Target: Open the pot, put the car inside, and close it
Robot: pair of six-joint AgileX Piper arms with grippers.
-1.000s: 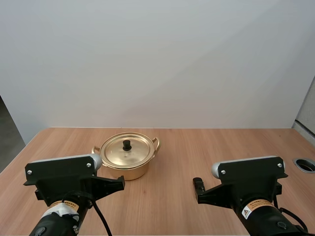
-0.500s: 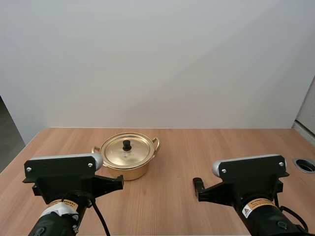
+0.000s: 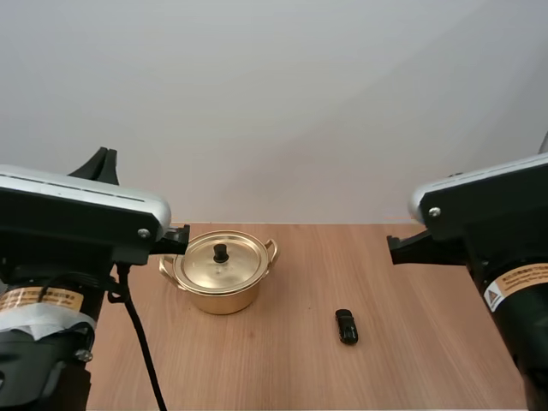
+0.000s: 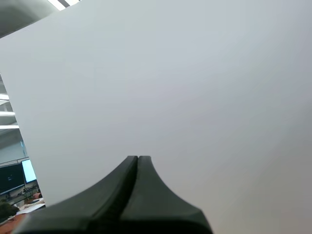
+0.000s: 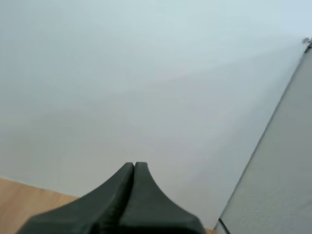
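Observation:
A golden pot [image 3: 221, 287] with two side handles stands on the wooden table [image 3: 282, 360], left of centre. Its lid [image 3: 205, 267] with a black knob [image 3: 221, 253] rests on it. A small black car [image 3: 346, 326] lies on the table to the pot's right, well apart from it. My left arm [image 3: 77, 214] is raised at the left, above and in front of the pot. My right arm [image 3: 488, 214] is raised at the right, above the car's level. My left gripper [image 4: 138, 158] is shut on nothing, its fingers one dark wedge against the white wall. My right gripper [image 5: 134, 165] is likewise shut on nothing.
A white wall [image 3: 300, 103] closes off the table's far edge. Bare wood lies between the pot and the car and in front of both.
Both arms have risen from low over the table's front to high at the sides. The car, partly covered by the right arm before, now lies in full view. Pot and car have not moved.

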